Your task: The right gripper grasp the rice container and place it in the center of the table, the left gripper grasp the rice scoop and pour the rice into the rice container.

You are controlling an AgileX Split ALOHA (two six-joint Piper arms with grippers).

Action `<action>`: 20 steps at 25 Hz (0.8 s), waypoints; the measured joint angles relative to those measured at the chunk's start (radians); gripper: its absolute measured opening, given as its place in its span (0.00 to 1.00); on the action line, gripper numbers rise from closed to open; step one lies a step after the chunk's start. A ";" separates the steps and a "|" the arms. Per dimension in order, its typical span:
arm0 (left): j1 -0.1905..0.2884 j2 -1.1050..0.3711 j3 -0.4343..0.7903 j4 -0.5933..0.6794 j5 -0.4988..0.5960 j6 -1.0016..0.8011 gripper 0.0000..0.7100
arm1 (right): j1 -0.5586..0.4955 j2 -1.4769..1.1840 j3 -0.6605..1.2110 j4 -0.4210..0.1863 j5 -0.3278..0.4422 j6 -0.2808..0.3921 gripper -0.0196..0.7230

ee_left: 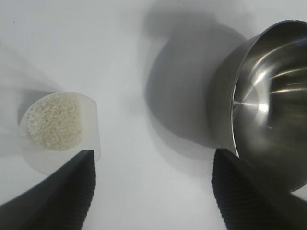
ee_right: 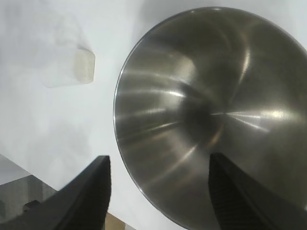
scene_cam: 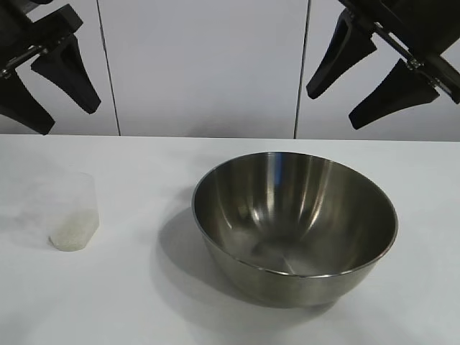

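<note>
Nearest: big round shiny steel bowl (scene_cam: pixel 295 226), empty, on white matte tabletop (scene_cam: pixel 129 302), roughly centre, slightly twd my right arm. W/ it, off twd my left arm, small frosted plastic cup (scene_cam: pixel 72 212) upright, white rice (ee_left: pixel 53 121) in bottom. Far: my left pincer (scene_cam: pixel 47 86) and right pincer (scene_cam: pixel 374 75) both up high, spread, pinching nothing. Risk: cup light and tapered, off-centre closing could tip it and spill grains; bowl rim slick, may slip.
</note>
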 joint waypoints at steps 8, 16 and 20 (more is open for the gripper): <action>0.000 0.000 0.000 0.000 0.000 0.000 0.71 | 0.000 0.000 -0.002 -0.010 0.003 -0.025 0.58; 0.000 0.000 0.000 0.000 0.000 0.000 0.71 | -0.002 0.003 -0.026 -0.246 0.057 -0.013 0.58; 0.000 0.000 0.000 0.000 0.000 0.000 0.71 | -0.002 0.051 -0.026 -0.311 0.029 0.022 0.58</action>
